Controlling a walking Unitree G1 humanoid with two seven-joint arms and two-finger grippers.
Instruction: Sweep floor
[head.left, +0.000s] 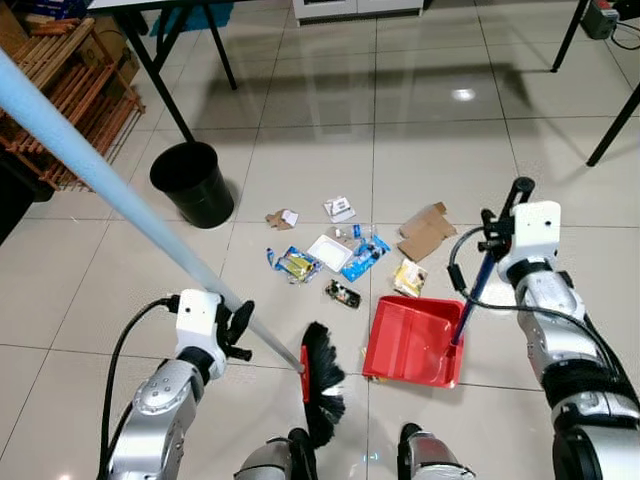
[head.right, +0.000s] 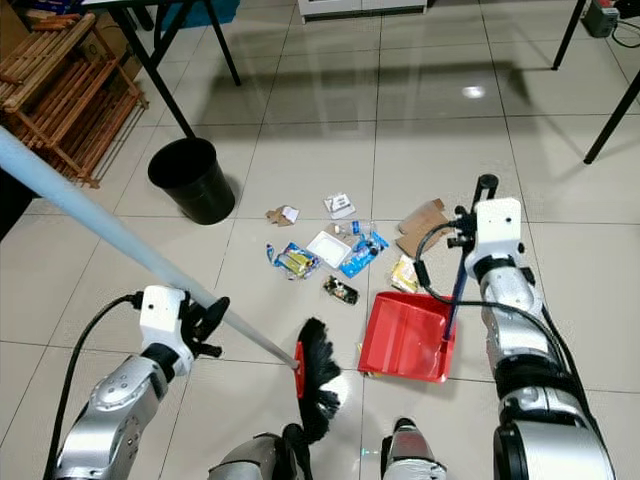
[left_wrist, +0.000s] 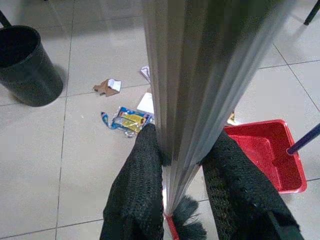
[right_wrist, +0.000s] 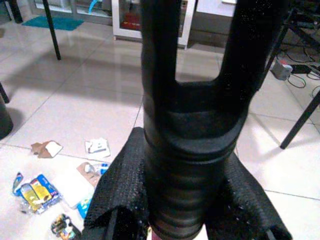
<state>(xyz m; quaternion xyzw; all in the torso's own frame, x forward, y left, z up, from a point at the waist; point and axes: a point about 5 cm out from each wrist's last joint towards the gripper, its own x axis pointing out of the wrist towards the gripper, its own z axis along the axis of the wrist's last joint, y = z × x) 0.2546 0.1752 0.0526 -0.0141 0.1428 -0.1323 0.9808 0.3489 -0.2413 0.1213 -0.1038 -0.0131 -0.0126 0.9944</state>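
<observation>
Broom and dustpan set, litter not yet swept.

My left gripper (head.left: 236, 325) clamps the broom (head.left: 322, 385) near my feet; my right gripper (head.left: 497, 232) grips the dustpan (head.left: 411, 343) handle. Litter (head.left: 345, 255) lies beyond, seemingly loose; next, reach past and draw it in.

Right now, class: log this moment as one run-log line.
left claw: shut on broom handle | right claw: shut on dustpan handle | dustpan: on floor | litter: unswept
</observation>
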